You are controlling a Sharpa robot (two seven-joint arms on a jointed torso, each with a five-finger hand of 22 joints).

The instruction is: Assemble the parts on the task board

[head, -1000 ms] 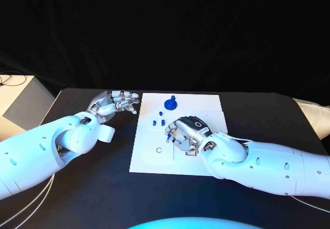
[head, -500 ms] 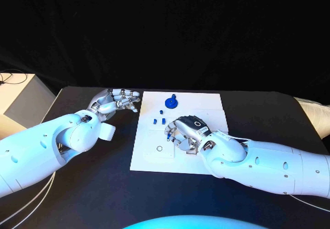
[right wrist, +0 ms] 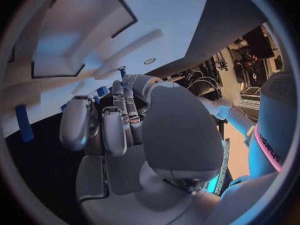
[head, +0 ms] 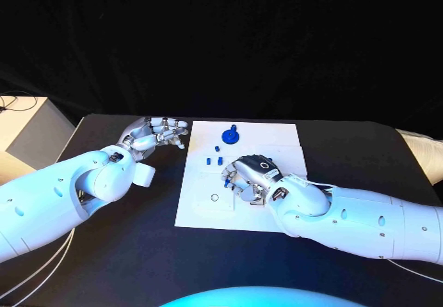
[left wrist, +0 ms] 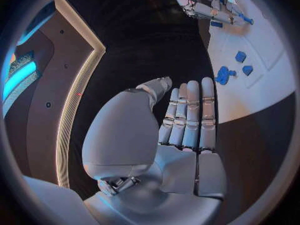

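Head view gives you the white task board [head: 205,214] at the middle of the black table [head: 120,256]. Your right hand [head: 251,178] sits over the board's centre with its fingers curled downward, and a small blue part [head: 227,183] shows at its fingertips, at the hand's 9 o'clock. You cannot tell from this view or the right wrist view whether the fingers actually pinch that part or only touch it. Your left hand [head: 155,136] rests off the board, at about 10 o'clock from the board's centre, just beside its far left corner; the left wrist view shows its fingers [left wrist: 190,116] straight and close together, holding nothing. At the board's 12 o'clock lies a larger blue part [head: 230,135], with a few small blue pieces [head: 214,161] between it and your right hand. A round hole [head: 214,199] sits at the board's 8 o'clock.
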